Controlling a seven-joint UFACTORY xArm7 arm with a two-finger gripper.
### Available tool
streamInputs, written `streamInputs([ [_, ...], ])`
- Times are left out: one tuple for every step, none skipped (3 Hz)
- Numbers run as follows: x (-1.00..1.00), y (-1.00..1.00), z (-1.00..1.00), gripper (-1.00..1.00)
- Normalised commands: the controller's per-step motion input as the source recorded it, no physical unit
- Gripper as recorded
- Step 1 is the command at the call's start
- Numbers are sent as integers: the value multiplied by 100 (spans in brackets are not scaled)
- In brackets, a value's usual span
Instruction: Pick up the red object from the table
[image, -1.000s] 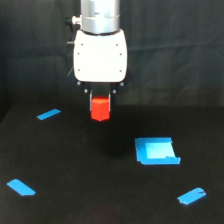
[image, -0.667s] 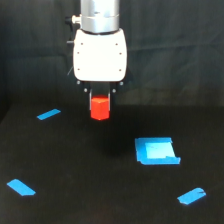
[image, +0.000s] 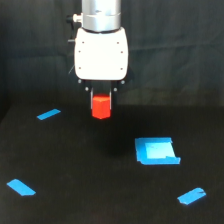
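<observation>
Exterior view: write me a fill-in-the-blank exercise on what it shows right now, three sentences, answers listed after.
1. The block under the gripper is colored ____.
2. The blue square piece lies toward the exterior view's ____ of the red object.
3. The strips of tape stuck to the black table, such as the strip near the block, are colored ____.

Missing words: red; right; blue

Matte red object (image: 101, 107), matte black table (image: 90, 170)
</observation>
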Motion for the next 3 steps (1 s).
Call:
streamInputs([
  [-1,-3,9,-100],
  [-3,7,2,-88],
  [10,-7,1,-100],
])
